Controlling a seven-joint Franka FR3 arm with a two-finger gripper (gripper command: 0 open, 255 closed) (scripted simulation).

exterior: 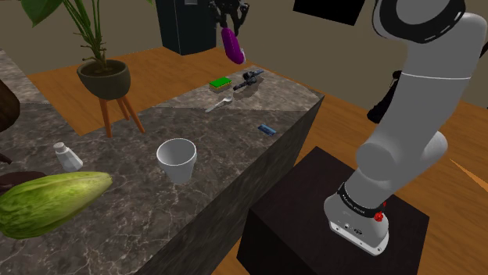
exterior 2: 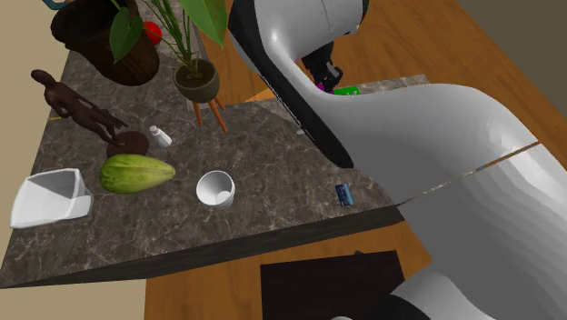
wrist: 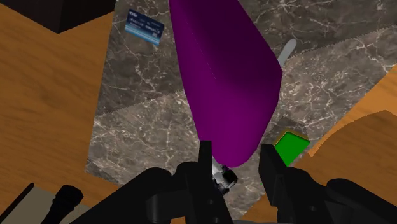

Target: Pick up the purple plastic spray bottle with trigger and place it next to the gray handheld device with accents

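Before lowering anything, check the grip: gripper [exterior: 229, 16] clamped on the purple bottle [exterior: 232, 44], both fingers [wrist: 207, 159] pressed against it near one end, the long body hanging free, high in the air over the far end of the marble counter [exterior: 141, 133]. Aim for bare stone just beside the gray handheld device [exterior: 250, 80] lying near the far corner. Mind the neighbours: a green block [exterior: 220, 82] close by the device on the shoulder view's left, and a spoon [exterior: 219, 103] a little nearer the stand. Favour the open stretch between the device and the blue card [exterior: 267, 130], with the card itself well apart from the device. Come down slowly and straight; expect a long body held by one end to swing or tip on contact. Set the free end down squarely, near the device without touching it. Stay well inside the counter's edge, close on that side. Spread the fingers only after feeling the bottle rest on the stone. Then lift straight up, clear of the bottle, to avoid dragging or toppling it.
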